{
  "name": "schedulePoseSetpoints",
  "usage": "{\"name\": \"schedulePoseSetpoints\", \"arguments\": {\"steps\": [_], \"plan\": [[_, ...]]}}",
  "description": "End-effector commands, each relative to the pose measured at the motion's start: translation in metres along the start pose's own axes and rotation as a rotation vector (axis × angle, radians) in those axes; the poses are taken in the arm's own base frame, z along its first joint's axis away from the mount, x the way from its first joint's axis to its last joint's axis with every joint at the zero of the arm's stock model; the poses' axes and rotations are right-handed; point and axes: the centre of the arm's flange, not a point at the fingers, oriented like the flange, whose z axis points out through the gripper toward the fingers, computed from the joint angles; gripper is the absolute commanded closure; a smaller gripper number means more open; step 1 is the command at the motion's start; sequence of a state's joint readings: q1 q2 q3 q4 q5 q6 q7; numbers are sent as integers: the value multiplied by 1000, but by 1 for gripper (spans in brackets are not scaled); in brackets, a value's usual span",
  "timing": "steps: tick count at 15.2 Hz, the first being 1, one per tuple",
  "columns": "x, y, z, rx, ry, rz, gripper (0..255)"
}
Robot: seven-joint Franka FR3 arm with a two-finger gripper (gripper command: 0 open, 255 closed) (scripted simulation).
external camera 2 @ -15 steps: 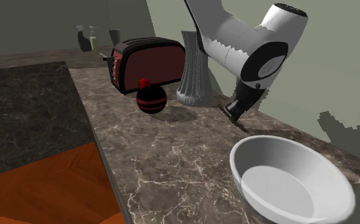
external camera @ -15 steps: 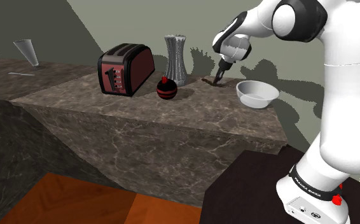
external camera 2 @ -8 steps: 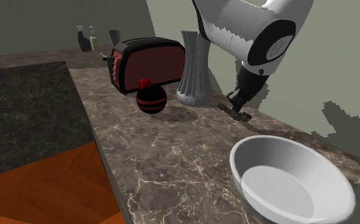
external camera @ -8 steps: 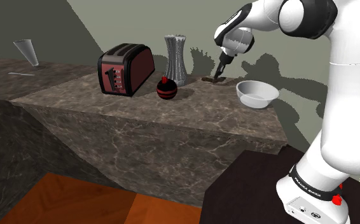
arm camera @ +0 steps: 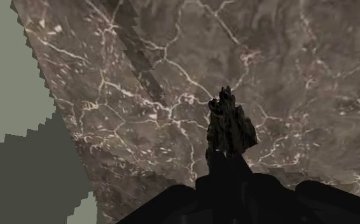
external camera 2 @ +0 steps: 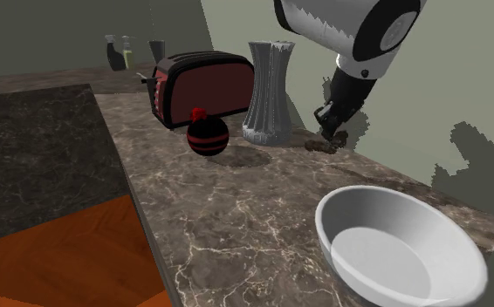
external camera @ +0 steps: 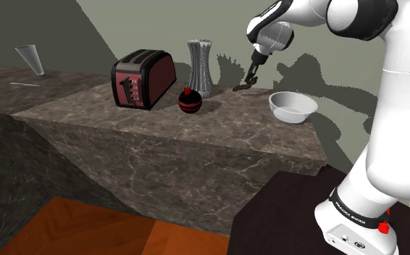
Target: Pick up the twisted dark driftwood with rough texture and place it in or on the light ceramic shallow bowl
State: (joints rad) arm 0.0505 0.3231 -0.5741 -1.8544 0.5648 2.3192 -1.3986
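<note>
A dark, rough, twisted driftwood (arm camera: 229,125) sticks out from between my fingertips, with the marble counter (arm camera: 140,76) well beyond it. My black gripper (external camera: 250,77) is shut on the driftwood (external camera: 242,86) and holds it just above the counter's back edge, near the wall. In the second exterior view the gripper (external camera 2: 331,125) hangs to the right of the ribbed vase, the driftwood (external camera 2: 334,135) at its tip and a dark shadow beneath. The light shallow bowl (external camera: 290,112) stands empty to the shoulder view's right of the gripper; that bowl (external camera 2: 329,235) is nearest in the second exterior view.
A dark red toaster (external camera: 144,78), a grey ribbed vase (external camera: 201,67) and a red-and-black striped ball ornament (external camera: 189,101) stand on the counter to the shoulder view's left of the gripper. The wall rises close behind. The counter ends just past the bowl.
The gripper has risen from the counter with the driftwood held in it, and drifted slightly toward the wall. The bowl and other objects have not moved.
</note>
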Motion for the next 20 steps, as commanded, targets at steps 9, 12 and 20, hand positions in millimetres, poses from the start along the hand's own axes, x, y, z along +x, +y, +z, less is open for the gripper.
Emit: {"name": "schedulePoseSetpoints", "arguments": {"steps": [9, 12, 20], "plan": [[2, 0, -44, 0, 0, 0, 255], [-32, -14, -57, 0, 0, 0, 255], [-125, -54, -90, 0, 0, 0, 255]]}}
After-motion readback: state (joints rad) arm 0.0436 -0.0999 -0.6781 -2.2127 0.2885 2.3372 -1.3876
